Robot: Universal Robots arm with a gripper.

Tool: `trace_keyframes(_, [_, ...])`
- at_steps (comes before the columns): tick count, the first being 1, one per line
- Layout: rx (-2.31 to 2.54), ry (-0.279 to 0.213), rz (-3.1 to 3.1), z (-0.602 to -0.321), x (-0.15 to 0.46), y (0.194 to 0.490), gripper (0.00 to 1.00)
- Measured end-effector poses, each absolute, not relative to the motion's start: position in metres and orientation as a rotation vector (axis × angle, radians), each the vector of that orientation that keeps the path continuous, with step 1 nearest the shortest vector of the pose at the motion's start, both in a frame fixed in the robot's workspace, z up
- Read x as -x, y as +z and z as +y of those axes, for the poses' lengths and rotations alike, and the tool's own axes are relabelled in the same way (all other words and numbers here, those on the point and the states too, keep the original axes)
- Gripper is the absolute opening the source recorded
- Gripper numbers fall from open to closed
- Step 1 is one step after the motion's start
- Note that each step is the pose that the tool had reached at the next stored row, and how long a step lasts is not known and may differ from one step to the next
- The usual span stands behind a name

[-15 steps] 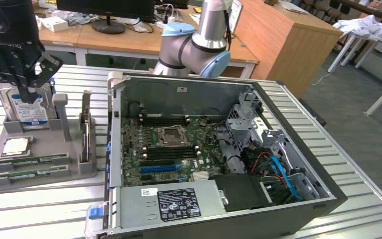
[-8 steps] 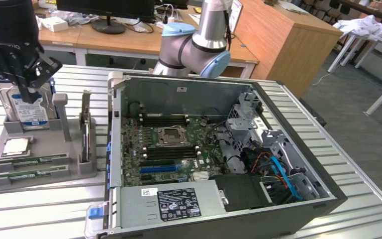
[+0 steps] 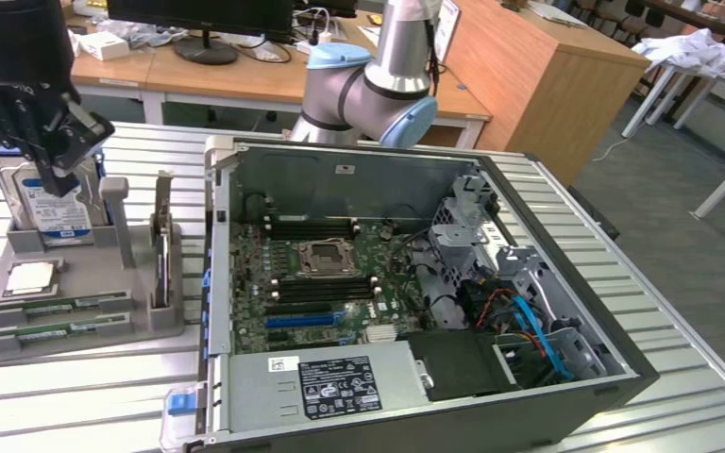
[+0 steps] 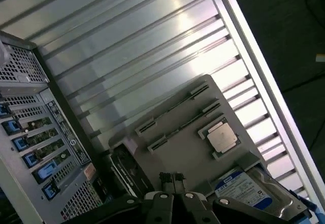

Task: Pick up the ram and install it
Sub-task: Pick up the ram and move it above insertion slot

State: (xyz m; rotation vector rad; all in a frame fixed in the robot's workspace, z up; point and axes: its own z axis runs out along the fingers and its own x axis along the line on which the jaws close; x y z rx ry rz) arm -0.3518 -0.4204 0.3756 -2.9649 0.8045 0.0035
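At the upper left of the exterior view, the hand (image 3: pixel 60 160) hangs over the upright hard drive (image 3: pixel 60 212), its fingers (image 4: pixel 165 179) pressed together with nothing between them. Both memory boards stand on edge in the gray holder (image 3: pixel 148 326) at the lower left of that frame: one ram stick (image 3: pixel 63 304), and just below it the second ram stick (image 3: pixel 54 332). A square chip (image 3: pixel 31 276) sits above them. The open computer case (image 3: pixel 325 184) stands beside the holder on the slatted tabletop (image 3: pixel 73 406).
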Motion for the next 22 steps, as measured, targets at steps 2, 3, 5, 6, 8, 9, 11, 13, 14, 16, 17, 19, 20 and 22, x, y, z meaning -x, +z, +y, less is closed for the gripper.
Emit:
trace_keyframes(2, [2.950, 0.002, 0.858, -0.4205, 0.3518, 0.3756, 0.10])
trace_keyframes(3, [2.942, 0.001, 0.885, -0.4205, 0.3518, 0.3756, 0.10])
trace_keyframes(5, [2.925, -0.002, 0.940, -0.4204, 0.3518, 0.3755, 0.10])
trace_keyframes(6, [2.916, -0.002, 0.967, -0.4204, 0.3518, 0.3755, 0.10])
trace_keyframes(8, [2.898, -0.004, 1.019, -0.4204, 0.3518, 0.3755, 0.10])
trace_keyframes(9, [2.889, -0.005, 1.045, -0.4204, 0.3518, 0.3755, 0.10])
trace_keyframes(11, [2.870, -0.007, 1.097, -0.4204, 0.3518, 0.3754, 0.10])
trace_keyframes(13, [2.850, -0.009, 1.148, -0.4205, 0.3518, 0.3753, 0.10])
trace_keyframes(14, [2.841, -0.010, 1.170, -0.4205, 0.3518, 0.3753, 0.10])
trace_keyframes(16, [2.823, -0.011, 1.214, -0.4204, 0.3518, 0.3752, 0.10])
trace_keyframes(17, [2.814, -0.011, 1.234, -0.4205, 0.3518, 0.3752, 0.10])
trace_keyframes(19, [2.800, -0.007, 1.270, -0.4205, 0.3519, 0.3751, 0.10])
trace_keyframes(20, [2.793, -0.003, 1.288, -0.4204, 0.3519, 0.3751, 0.10])
trace_keyframes(22, [2.783, 0.009, 1.319, -0.4204, 0.3519, 0.3751, 0.10])
